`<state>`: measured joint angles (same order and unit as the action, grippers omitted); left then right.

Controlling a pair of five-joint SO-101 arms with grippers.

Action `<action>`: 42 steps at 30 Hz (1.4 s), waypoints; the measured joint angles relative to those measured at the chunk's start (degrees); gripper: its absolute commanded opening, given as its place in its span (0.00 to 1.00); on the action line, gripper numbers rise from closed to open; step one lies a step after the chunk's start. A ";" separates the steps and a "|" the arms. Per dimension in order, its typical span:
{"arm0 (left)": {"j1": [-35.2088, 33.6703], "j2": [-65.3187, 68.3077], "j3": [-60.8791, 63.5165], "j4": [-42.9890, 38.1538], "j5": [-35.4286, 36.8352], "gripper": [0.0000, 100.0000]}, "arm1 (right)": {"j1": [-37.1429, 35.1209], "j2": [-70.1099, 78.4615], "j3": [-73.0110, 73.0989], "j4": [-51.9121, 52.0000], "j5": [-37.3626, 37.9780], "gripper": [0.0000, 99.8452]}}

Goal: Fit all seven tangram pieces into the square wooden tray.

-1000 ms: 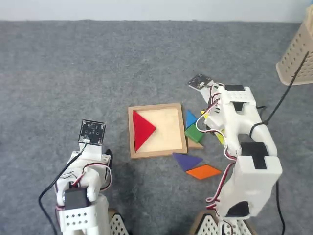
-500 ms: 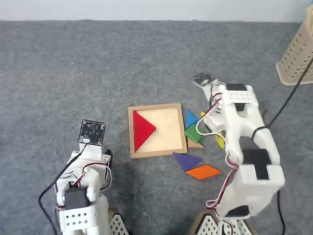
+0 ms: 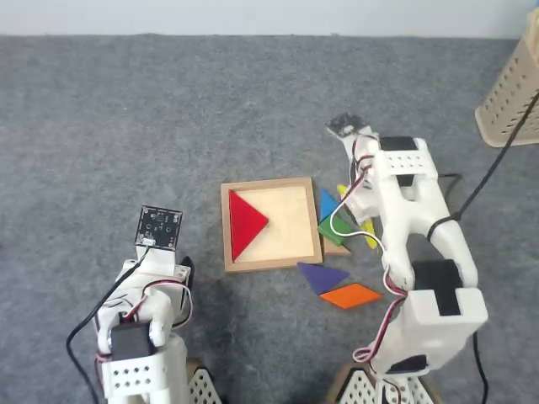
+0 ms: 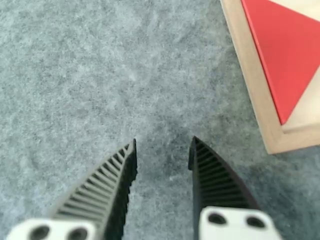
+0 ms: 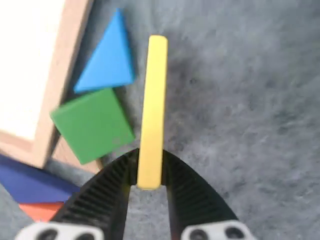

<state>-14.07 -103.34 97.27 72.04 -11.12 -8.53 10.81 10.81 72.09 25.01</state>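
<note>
Yellow piece (image 5: pixel 154 100) — smooth flat slab, standing on edge, near end pinched tight in my right fingers (image 5: pixel 132 161), long axis pointing straight away from them. Square wooden tray (image 5: pixel 70 50) lies to left, beyond blue triangle (image 5: pixel 107 57) and green square (image 5: pixel 92 125). Left fingers (image 4: pixel 129 155) apart, empty — over fuzzy grey desk (image 4: pixel 75 60).
</note>
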 measured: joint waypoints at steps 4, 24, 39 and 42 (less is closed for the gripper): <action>0.00 0.00 0.00 0.00 0.00 0.17 | -3.60 0.00 -5.54 2.99 -1.85 0.01; 0.00 0.00 0.00 0.00 0.00 0.17 | -22.42 0.09 6.51 -25.76 15.56 0.01; 0.00 0.00 0.00 0.00 0.00 0.17 | -19.52 -1.05 12.66 -34.90 19.08 0.01; 0.00 0.00 0.00 0.00 0.00 0.17 | -19.52 -1.14 12.92 -34.81 19.25 0.02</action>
<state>-14.07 -103.34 97.27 72.04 -11.12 -28.04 9.67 23.74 37.27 44.26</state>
